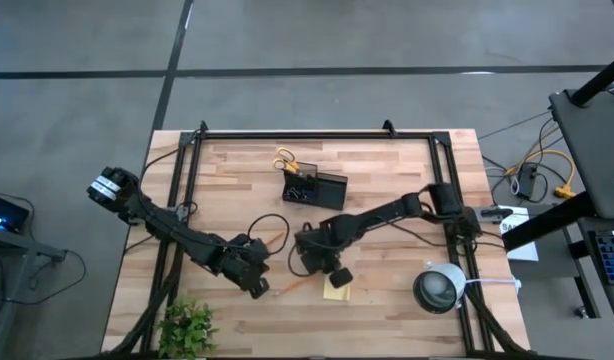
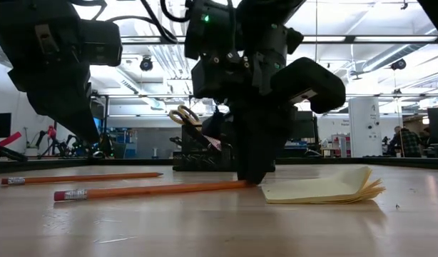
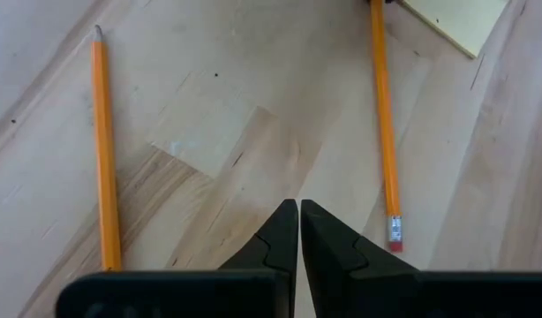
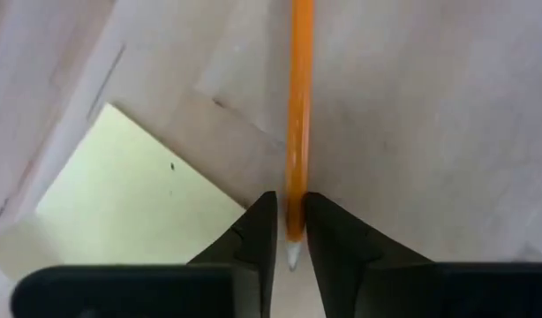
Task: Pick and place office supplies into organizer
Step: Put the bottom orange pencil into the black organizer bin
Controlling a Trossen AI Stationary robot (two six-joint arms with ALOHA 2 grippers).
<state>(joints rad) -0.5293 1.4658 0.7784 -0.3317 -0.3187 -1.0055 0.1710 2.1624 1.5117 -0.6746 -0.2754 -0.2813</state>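
Note:
An orange pencil (image 2: 155, 189) lies flat on the wooden table, with its sharpened end beside the square yellow sticky-note pad (image 2: 326, 187). My right gripper (image 4: 291, 221) stands over that end, closing around the pencil. A second orange pencil (image 2: 83, 177) lies farther back. My left gripper (image 3: 299, 212) is shut and hovers between the two pencils (image 3: 103, 150), touching nothing. The black organizer (image 1: 317, 188) stands at mid table toward the far edge, with yellow-handled scissors (image 1: 284, 158) sticking up out of it. My right gripper has the pencil close to its sharpened tip (image 4: 297, 190) between the two fingers, not yet pinched. The fingers come from above, pointing down, and lie across the pencil. The pencil rests on the table along its length, out to the eraser end (image 2: 69, 194).
A round white-grey device (image 1: 439, 288) sits near the table's right edge. A small green plant (image 1: 187, 325) stands at the near left corner. Cables run along the frame rails on both sides. Bare wood lies along the near edge between plant and device.

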